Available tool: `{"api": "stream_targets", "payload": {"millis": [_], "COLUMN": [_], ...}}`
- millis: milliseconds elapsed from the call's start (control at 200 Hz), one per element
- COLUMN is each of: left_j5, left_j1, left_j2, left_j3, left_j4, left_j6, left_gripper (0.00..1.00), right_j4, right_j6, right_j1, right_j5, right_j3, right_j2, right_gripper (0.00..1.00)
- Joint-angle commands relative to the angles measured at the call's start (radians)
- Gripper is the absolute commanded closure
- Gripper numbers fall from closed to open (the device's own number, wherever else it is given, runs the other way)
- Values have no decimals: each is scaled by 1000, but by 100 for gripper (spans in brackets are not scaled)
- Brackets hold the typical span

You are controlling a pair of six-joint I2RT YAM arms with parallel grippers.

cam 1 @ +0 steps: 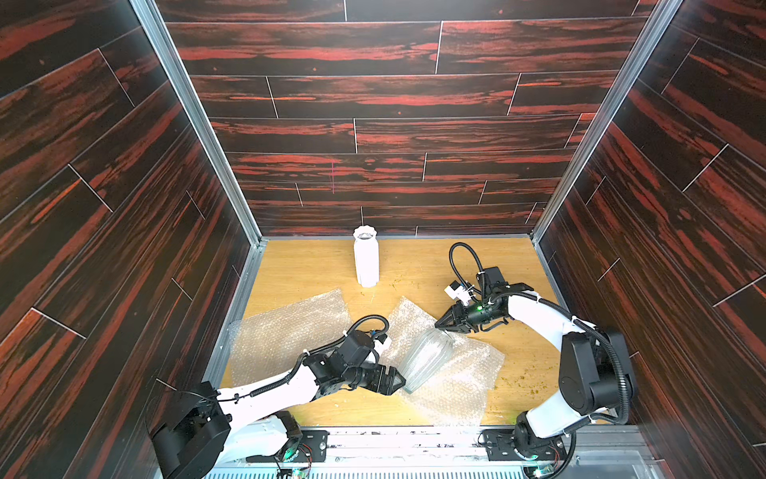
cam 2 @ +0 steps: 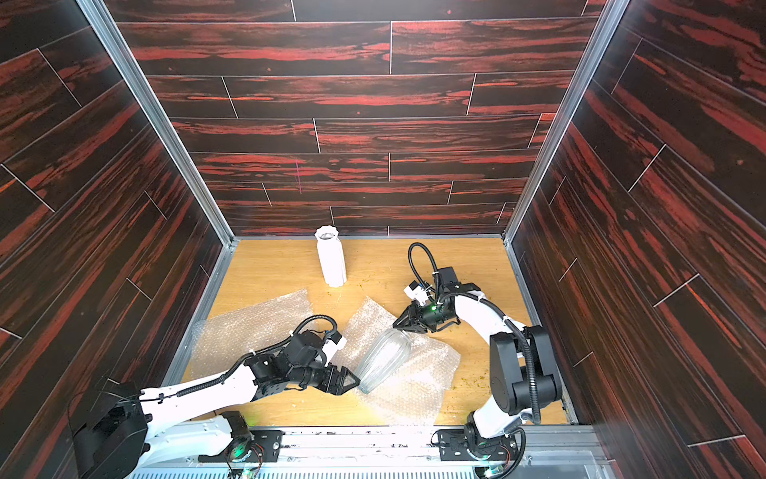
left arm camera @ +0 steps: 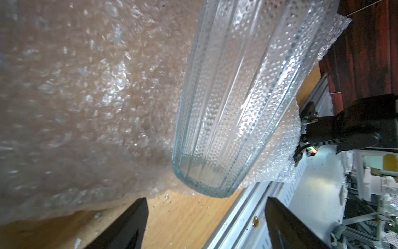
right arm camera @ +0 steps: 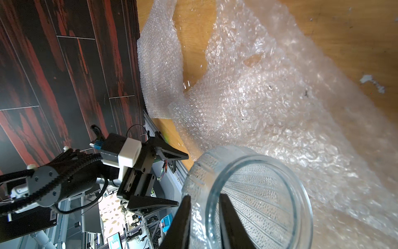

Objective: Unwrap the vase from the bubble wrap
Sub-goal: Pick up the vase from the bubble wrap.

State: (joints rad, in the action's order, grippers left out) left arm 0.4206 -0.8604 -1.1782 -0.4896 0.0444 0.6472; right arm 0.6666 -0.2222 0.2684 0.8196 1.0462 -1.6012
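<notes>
A clear ribbed glass vase (cam 1: pixel 429 358) (cam 2: pixel 385 358) lies on its side, bare, on a flattened bubble wrap sheet (cam 1: pixel 460 385) near the table's front. My right gripper (cam 1: pixel 438 325) (right arm camera: pixel 204 195) is at the vase's mouth (right arm camera: pixel 269 194). One finger is inside the rim and one outside, both close against the glass wall. My left gripper (cam 1: pixel 402 379) (left arm camera: pixel 206 200) stands open at the vase's base (left arm camera: pixel 232 97), with one finger to either side of it. A second flat bubble wrap sheet (cam 1: pixel 286 327) lies to the left.
A white ribbed vase (cam 1: pixel 365 259) stands upright at the back of the wooden table (cam 1: pixel 518 269). Dark wood-pattern walls close in three sides. A metal rail (cam 1: pixel 414 435) runs along the front edge. Small crumbs (cam 1: pixel 522 377) dot the table at the right.
</notes>
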Motion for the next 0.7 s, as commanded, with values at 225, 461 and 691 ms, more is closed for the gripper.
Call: {"api": "stream_targets", "payload": {"millis": [225, 461, 691], "left_j5": [123, 62, 29], "left_j1": [-54, -54, -54], "left_j2": [-139, -155, -151], "left_j3": [17, 24, 41], "left_j4": [-269, -281, -299], "left_j6": [116, 108, 114], "left_gripper": [17, 19, 19], "right_j4": [55, 101, 168], "right_j6": [29, 39, 63], "right_j1": [40, 83, 151], "right_j5": [35, 21, -22], "right_j3": [-7, -16, 36], "right_j2": [76, 92, 71], "right_gripper": [69, 68, 67]}}
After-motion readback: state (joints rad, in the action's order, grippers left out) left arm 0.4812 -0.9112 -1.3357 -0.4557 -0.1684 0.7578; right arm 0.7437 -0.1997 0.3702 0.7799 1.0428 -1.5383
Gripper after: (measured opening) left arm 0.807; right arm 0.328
